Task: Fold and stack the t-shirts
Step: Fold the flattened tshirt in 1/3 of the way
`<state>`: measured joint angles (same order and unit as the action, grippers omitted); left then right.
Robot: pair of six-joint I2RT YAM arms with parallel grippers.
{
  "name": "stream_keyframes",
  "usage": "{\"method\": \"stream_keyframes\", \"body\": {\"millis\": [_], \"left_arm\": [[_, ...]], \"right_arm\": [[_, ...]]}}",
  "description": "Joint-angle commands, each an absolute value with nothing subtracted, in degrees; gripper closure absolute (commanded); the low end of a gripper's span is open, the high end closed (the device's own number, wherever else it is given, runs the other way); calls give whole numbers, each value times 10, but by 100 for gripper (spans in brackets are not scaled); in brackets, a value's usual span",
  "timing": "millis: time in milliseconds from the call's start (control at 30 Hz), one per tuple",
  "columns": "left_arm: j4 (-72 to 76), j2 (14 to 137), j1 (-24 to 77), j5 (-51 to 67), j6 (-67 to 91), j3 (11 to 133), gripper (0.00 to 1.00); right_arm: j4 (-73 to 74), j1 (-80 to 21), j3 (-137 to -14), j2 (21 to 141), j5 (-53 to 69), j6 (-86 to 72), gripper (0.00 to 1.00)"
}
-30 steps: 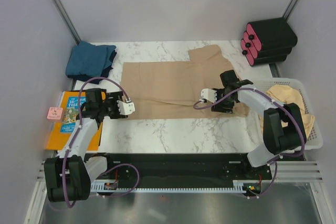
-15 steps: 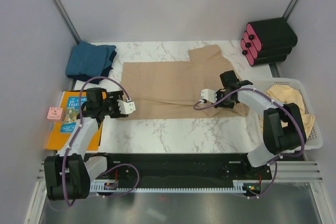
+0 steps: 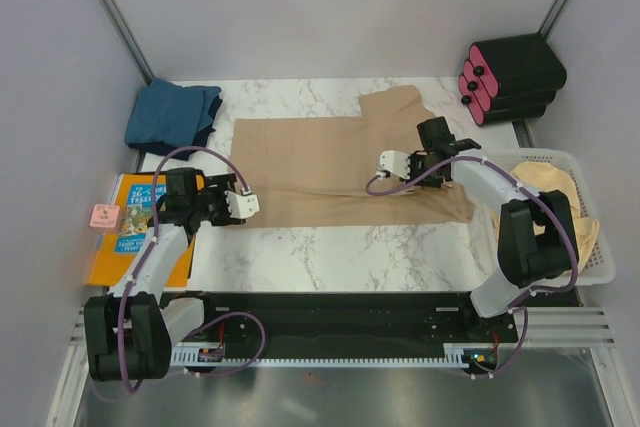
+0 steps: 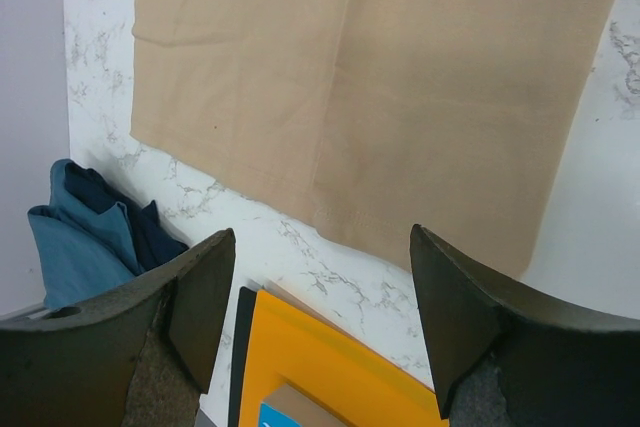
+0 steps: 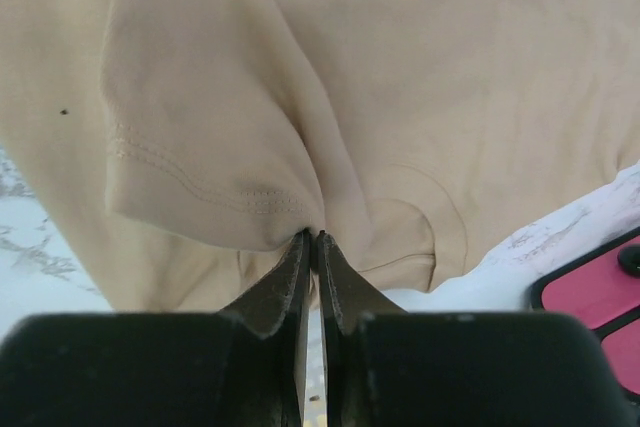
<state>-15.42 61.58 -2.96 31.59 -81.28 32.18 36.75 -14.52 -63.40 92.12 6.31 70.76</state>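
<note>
While the top view is taken first, 1 dark teal t-shirt and 1 navy one are seen already folded at the far left corner of the table, and the tan t-shirt is spread flat across the middle, not yet folded. Pale beige cloth is left waiting in the white basket on the right, so most of the work is judged to remain and the stack is only begun. The right gripper is set on the tan shirt's right side; the left gripper is held just off its near left corner, beside the orange book. From the left wrist, the left gripper is shown spread wide and empty above the shirt's edge. From the right wrist, the right gripper is seen pinched tight on a stitched hem of the tan shirt, the cloth gathered at the tips: a 1st fold appears to be starting.
</note>
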Motion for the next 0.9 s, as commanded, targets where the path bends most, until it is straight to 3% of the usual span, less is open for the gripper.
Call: {"method": "stream_keyframes", "body": {"millis": [0, 600, 667, 700, 733, 800, 867], "left_arm": [[-133, 611, -25, 319, -789, 312, 22], [-127, 600, -15, 310, -774, 296, 22], [-126, 599, -11, 308, -773, 294, 22], [-126, 596, -11, 307, -773, 294, 22], [-126, 595, -10, 307, -773, 294, 22], [-126, 590, -9, 301, -773, 293, 22], [-126, 586, -10, 296, -774, 290, 22]], "right_arm": [[334, -145, -660, 945, 47, 714, 88], [231, -146, -724, 1020, 12, 697, 91], [215, -146, -722, 1029, 4, 695, 80], [206, -147, -720, 1032, -10, 693, 70], [191, -149, -718, 1035, -18, 691, 52], [159, -149, -702, 1039, -46, 681, 34], [96, -149, -675, 1034, -73, 675, 29]]}}
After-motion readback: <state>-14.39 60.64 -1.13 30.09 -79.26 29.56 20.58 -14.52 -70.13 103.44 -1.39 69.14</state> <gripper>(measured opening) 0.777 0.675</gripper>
